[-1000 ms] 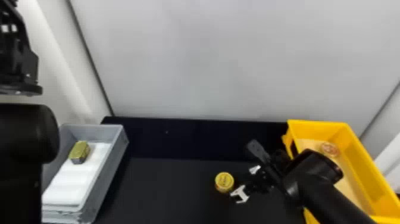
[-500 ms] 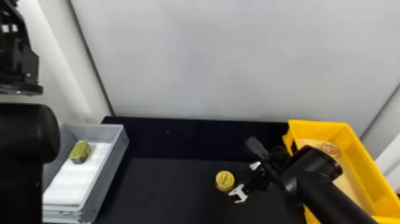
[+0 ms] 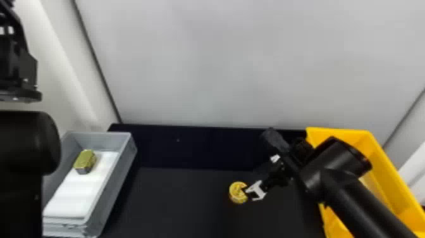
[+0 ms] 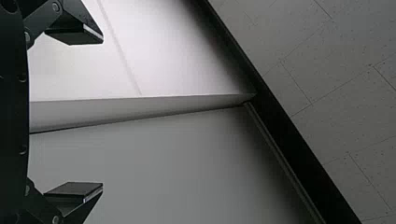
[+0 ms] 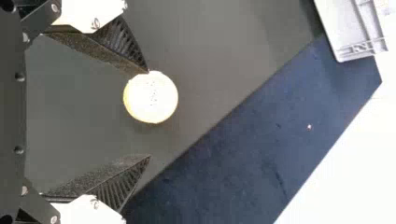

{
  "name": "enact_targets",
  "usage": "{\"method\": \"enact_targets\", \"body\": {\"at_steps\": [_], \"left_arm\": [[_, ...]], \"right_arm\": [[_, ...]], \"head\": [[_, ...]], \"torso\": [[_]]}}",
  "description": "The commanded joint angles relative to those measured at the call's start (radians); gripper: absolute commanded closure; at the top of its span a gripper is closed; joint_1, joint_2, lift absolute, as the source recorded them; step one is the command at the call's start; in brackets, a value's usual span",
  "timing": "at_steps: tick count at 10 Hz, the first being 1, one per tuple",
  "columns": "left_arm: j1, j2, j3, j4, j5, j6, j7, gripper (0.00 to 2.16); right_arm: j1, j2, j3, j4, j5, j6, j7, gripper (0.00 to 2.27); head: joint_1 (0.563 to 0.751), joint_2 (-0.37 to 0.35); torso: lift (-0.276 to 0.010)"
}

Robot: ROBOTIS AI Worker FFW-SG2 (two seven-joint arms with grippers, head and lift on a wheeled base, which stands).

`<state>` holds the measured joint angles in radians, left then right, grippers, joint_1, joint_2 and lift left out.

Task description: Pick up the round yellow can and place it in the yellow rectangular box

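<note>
The round yellow can point(image 3: 237, 192) stands on the dark table in the head view, my right gripper point(image 3: 252, 179) at its right with one finger overlapping its edge. Seen from the right wrist, the can point(image 5: 151, 97) shines pale beside one fingertip of the open right gripper point(image 5: 149, 114); the other finger is apart from it. At the head view's right is the yellow rectangular box point(image 3: 384, 164), partly behind the right arm. My left gripper point(image 3: 19, 76) is held high at the far left; the left wrist view shows that gripper point(image 4: 102, 113) open and holding nothing.
A grey tray point(image 3: 118, 177) at the left holds a white sheet point(image 3: 76, 193) and a gold-green block point(image 3: 85, 161). Behind the table point(image 3: 177, 202) rises a pale wall point(image 3: 237, 63). The right arm passes over the yellow box's near side.
The right gripper has risen and opened wider, and one finger now overlaps the can's right edge. The left arm, tray and yellow box look unmoved.
</note>
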<state>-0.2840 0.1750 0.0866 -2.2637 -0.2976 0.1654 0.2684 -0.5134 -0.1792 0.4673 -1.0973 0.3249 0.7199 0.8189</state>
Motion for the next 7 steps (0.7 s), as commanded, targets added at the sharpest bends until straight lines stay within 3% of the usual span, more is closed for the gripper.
{"method": "enact_targets", "body": {"at_steps": [1,7], "left_arm": [[-0.001,0.000,-0.002,0.000,0.000,0.000,0.000,0.16],[0.002,0.005,-0.004,0.004,0.000,-0.003,0.000,0.16]], "right_arm": [[-0.002,0.010,-0.011,0.022,-0.020,-0.026,-0.013,0.18],[-0.037,0.046,-0.013,0.163,-0.075,-0.112,-0.073,0.19]], "head": [[0.663,0.054],[0.663,0.054]], "torso": [[-0.010],[-0.010]]}}
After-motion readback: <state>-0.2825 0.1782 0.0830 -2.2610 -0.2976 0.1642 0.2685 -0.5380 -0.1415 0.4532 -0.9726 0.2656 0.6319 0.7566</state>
